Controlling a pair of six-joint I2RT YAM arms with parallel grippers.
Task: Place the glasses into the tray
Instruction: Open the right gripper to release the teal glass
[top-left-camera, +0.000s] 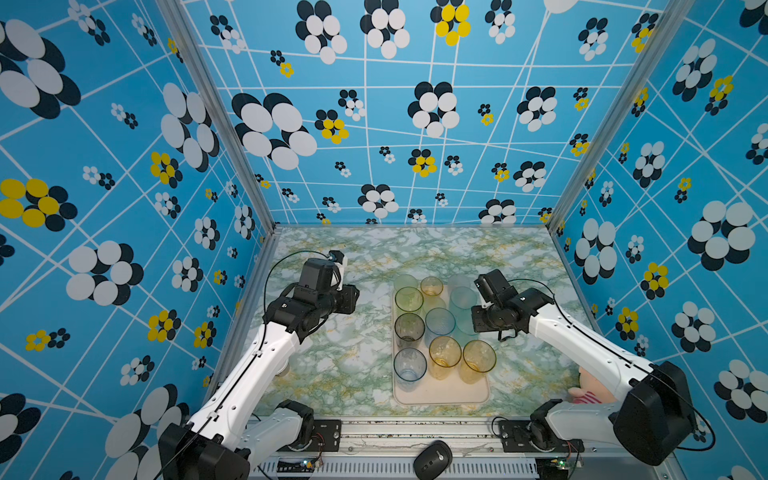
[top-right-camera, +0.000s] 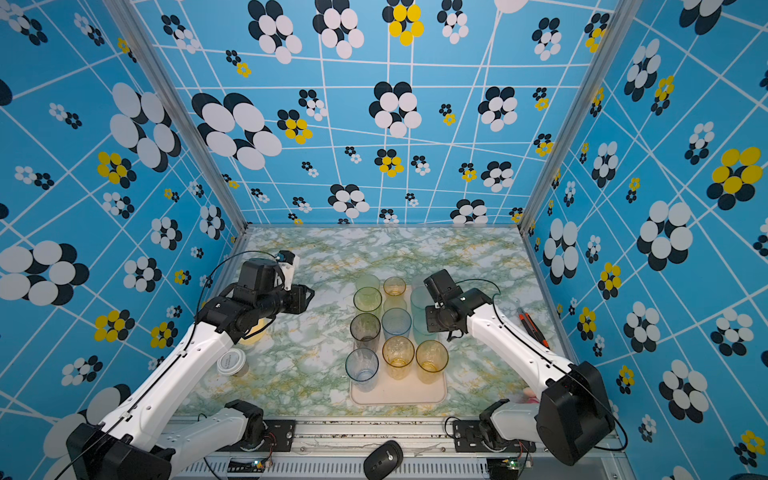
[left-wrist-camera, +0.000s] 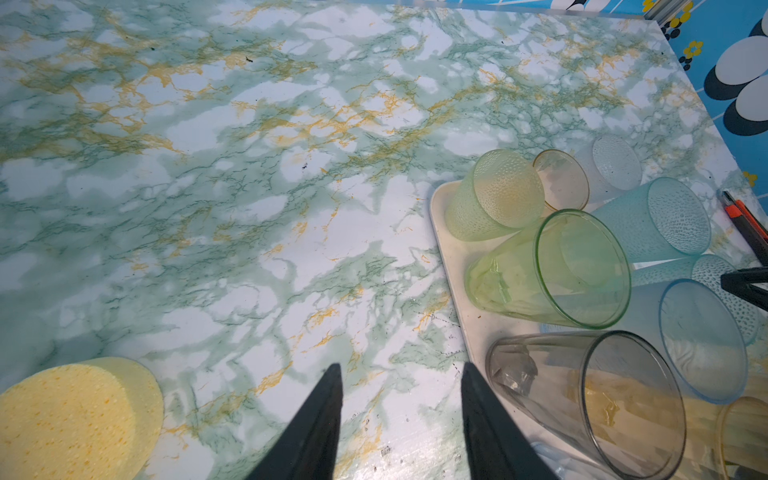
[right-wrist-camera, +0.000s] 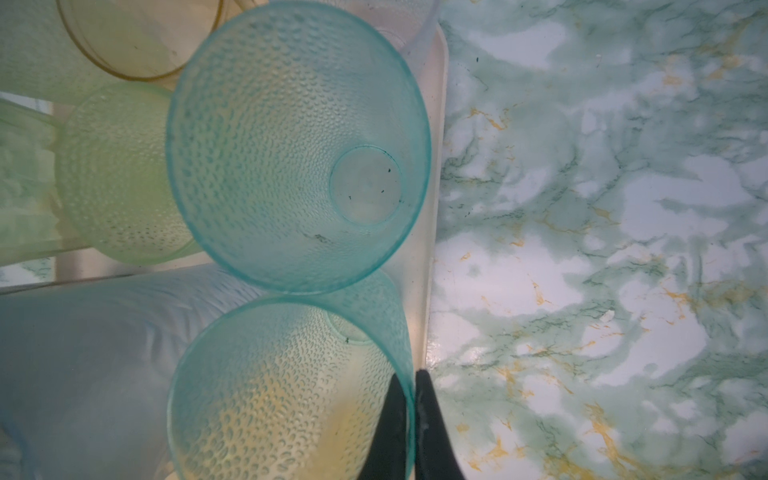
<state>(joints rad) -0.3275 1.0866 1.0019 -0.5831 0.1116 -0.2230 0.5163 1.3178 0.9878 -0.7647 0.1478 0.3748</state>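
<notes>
The cream tray (top-left-camera: 440, 395) lies in the middle of the marble table and holds several upright glasses, among them two amber ones (top-left-camera: 478, 359) and a smoky grey one (top-left-camera: 409, 328). My right gripper (right-wrist-camera: 411, 376) is shut on the rim of a teal dimpled glass (right-wrist-camera: 291, 395) at the tray's right edge (right-wrist-camera: 432, 208), one finger inside and one outside. That glass rests on the tray. A second teal glass (right-wrist-camera: 291, 145) stands just beyond it. My left gripper (left-wrist-camera: 401, 368) hangs open and empty over bare table left of the tray (left-wrist-camera: 446, 232).
A yellow sponge disc (left-wrist-camera: 75, 415) and a white lid (top-right-camera: 231, 361) lie under the left arm. An orange-black cutter (top-right-camera: 534, 328) lies right of the tray. A pink plush toy (top-left-camera: 586, 390) sits at the front right, and a black mouse (top-left-camera: 432, 459) on the front rail.
</notes>
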